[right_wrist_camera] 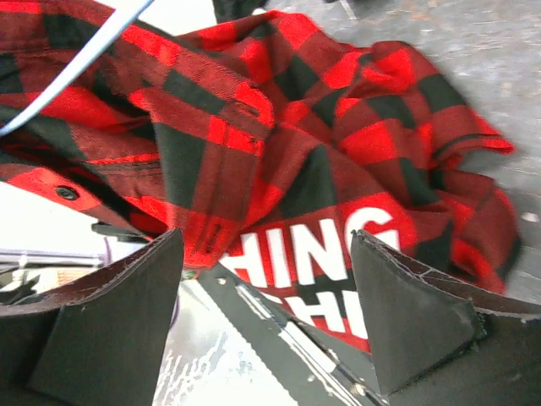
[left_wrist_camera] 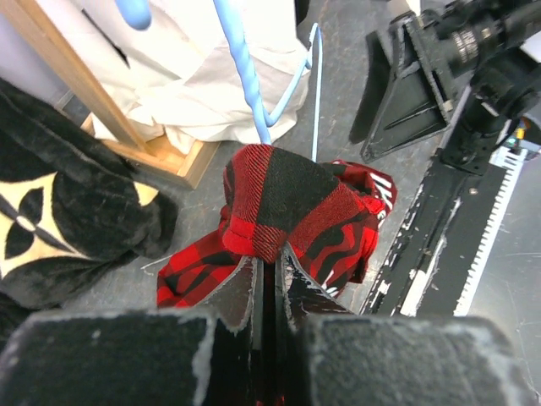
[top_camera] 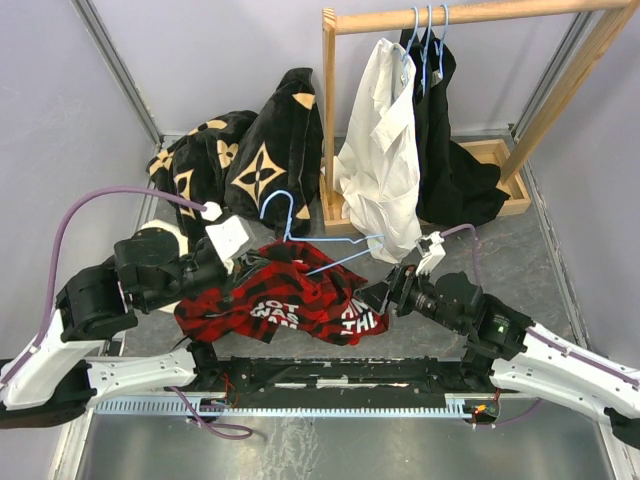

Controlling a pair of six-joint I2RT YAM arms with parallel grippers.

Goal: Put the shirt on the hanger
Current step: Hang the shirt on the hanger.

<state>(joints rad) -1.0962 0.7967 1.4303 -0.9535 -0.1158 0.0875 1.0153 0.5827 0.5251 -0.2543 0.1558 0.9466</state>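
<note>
Two garments on the rail: a white shirt (top_camera: pixel 385 150) and a black garment (top_camera: pixel 455 170) hang from light-blue hooks on the wooden rail (top_camera: pixel 470 15) at the back right.
Heap at back left: black fabric with tan flower motifs (top_camera: pixel 250 150) slumps against the rail's left post, just beyond the work spot.
In the way: the white shirt's hem hangs down to the right end of the hanger (top_camera: pixel 335 241), and the rail's wooden base (top_camera: pixel 490 150) sits close behind.
Hanger position: it is held up above the grey table (top_camera: pixel 560 270) with its hook toward the black fabric, and one wire crosses the top of the plaid.
Shirt position: the shirt (top_camera: pixel 290 300) hangs crumpled from the left gripper above the table, between the two grippers and just in front of the hanger.
Shirt look: red-and-black plaid, bunched in loose folds, with white block lettering facing up on the near side.
Left gripper: the left gripper (left_wrist_camera: pixel 272 266) has its fingers pressed together on a raised fold of the shirt, right beside the hanger's twisted stem.
Right gripper: the right gripper (right_wrist_camera: pixel 266 241) hovers at the shirt's right edge with its jaws spread wide and nothing clamped.
</note>
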